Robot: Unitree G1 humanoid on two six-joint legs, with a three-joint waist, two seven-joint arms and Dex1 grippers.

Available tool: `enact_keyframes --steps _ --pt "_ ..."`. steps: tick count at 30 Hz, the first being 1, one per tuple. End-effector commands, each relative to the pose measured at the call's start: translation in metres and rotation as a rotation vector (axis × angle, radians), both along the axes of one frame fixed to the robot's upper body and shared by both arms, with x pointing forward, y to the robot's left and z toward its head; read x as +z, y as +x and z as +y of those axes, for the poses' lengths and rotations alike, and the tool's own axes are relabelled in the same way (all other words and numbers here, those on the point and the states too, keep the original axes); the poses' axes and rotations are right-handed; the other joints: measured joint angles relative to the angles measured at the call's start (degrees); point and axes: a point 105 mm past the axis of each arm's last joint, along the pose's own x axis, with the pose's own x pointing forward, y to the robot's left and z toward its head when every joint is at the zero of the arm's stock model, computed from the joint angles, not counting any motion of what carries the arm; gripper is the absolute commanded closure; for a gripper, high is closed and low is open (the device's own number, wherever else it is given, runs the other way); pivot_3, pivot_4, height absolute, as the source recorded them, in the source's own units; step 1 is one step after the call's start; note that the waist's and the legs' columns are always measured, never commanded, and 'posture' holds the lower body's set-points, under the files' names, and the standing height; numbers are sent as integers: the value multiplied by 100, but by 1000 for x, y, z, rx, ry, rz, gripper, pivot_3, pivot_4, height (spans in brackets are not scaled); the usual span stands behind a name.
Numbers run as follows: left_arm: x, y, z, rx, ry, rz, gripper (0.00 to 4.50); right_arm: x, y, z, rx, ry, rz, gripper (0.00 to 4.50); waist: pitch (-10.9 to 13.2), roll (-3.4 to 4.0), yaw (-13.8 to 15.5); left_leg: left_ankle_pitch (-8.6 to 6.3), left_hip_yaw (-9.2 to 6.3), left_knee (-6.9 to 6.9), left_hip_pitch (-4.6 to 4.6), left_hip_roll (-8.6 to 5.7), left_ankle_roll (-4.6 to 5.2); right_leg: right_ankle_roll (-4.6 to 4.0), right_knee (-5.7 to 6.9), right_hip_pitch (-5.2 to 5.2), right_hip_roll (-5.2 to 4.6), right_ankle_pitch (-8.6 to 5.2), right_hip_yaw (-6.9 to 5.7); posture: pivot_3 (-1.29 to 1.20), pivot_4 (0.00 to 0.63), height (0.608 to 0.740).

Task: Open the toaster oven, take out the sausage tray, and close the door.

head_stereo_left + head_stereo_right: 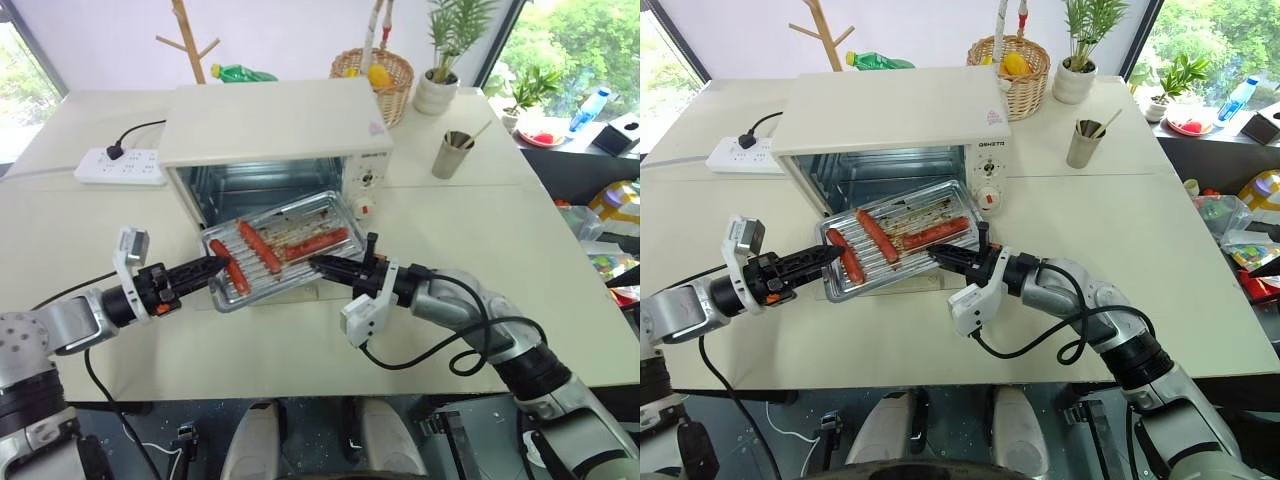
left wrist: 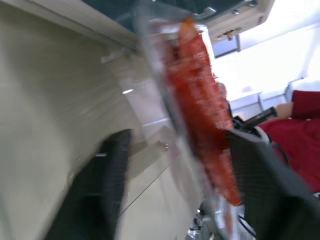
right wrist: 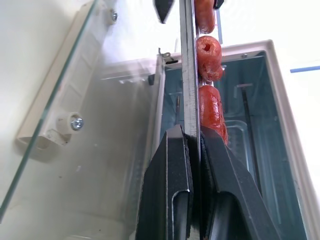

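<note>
Cream tabletop [image 1: 480, 230] carried a white power strip [image 1: 120, 166], wicker basket [image 1: 385, 75], metal cup [image 1: 452, 153] and potted plant [image 1: 440, 88] around the boxy cream-white toaster oven [image 1: 275, 130]. Its glass door [image 3: 95, 150] lay folded down. Shiny ribbed metal sausage tray [image 1: 280, 250], bearing red-orange sausages, hung before the opening. Right claw [image 1: 322, 264] clamped its near edge; left claw [image 1: 212, 268] straddled its left edge, fingers apart.

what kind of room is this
Probably a bright office or lab set up as a mock kitchen: a toaster oven on a plain table, a power strip beside it, and big windows onto greenery.
</note>
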Motion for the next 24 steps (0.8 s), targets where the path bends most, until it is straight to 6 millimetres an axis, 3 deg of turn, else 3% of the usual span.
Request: enact_keyframes --steps 1,14,24 --pt "4 2 5 18 13 -7 2812 28 -4 5 30 82 -78 4500 0 0 -5 0 0 0 0 -1 0 0 0 0 0 0 0 0 150 740" --pt "20 -10 32 36 -23 -25 2812 23 0 2 3 74 -78 4500 0 0 -3 0 1 -2 2 1 0 -2 0 0 -1 -1 2 0 150 740" --pt "10 -3 17 0 -22 2 2812 24 -1 2 16 63 -87 4500 0 0 11 0 1 -2 2 1 0 -10 -1 0 -6 -6 2 0 150 740"
